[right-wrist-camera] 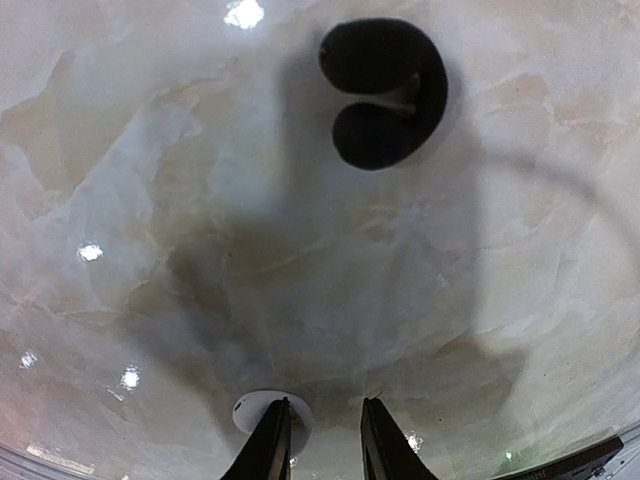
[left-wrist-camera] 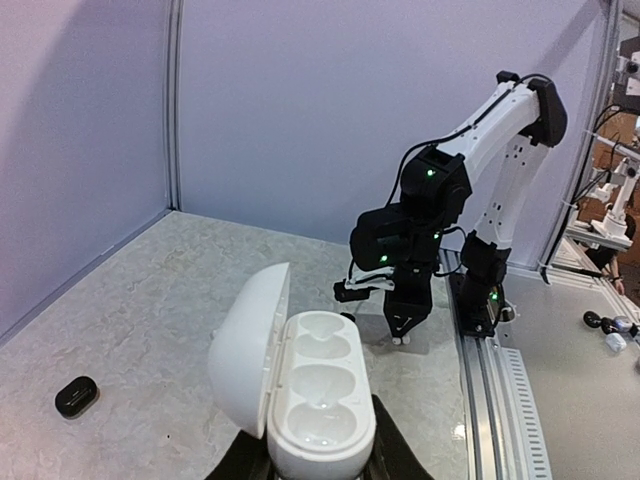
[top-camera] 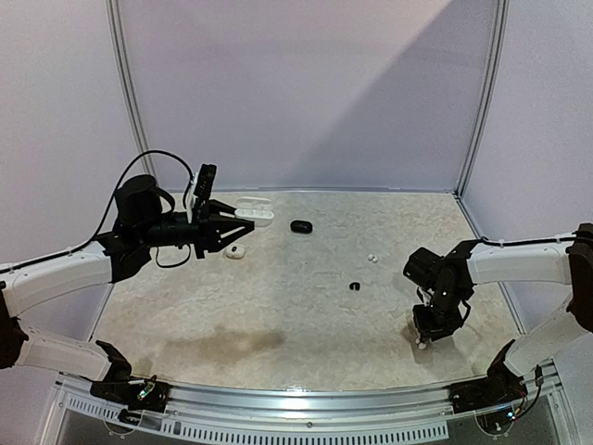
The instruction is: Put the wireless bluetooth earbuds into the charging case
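Fingers of the right gripper (right-wrist-camera: 324, 410) stand narrowly apart, pointing straight down near the near right corner of the tabletop (top-camera: 278, 306). One fingertip touches a tiny white plastic earbud (right-wrist-camera: 250, 412), whose long axis I cannot tell. Left gripper (left-wrist-camera: 320, 455) is clamped on a white oval plastic charging case (left-wrist-camera: 320, 400), raised over the far left corner, hinged open, wells facing up, long axis in line with the fingers.
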Robot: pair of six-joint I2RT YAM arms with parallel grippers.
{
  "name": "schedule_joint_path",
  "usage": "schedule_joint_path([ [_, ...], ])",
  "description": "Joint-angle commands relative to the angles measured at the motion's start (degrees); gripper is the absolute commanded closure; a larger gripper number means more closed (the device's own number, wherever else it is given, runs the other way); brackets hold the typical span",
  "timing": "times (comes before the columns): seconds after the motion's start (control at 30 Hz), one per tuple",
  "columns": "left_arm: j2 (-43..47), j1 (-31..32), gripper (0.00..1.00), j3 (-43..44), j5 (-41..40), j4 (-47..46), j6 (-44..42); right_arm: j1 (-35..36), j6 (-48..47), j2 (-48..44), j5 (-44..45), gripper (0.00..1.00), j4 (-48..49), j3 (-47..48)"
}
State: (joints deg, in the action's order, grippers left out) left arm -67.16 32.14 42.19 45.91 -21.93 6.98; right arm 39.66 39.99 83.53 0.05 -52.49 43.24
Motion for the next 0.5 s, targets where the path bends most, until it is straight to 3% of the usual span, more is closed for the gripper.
schedule_joint_path([
  [0.0, 0.67, 0.47, 1.0, -0.27, 0.51, 0.4, -1.06, -0.24, 0.37, -1.35, -4.83, 0.75, 2.41, -1.95],
  [0.47, 0.7, 0.47, 1.0, -0.36, 0.38, 0.72, -2.39, -0.2, 0.51, -3.25, -14.0, 0.78, 5.79, -3.53],
])
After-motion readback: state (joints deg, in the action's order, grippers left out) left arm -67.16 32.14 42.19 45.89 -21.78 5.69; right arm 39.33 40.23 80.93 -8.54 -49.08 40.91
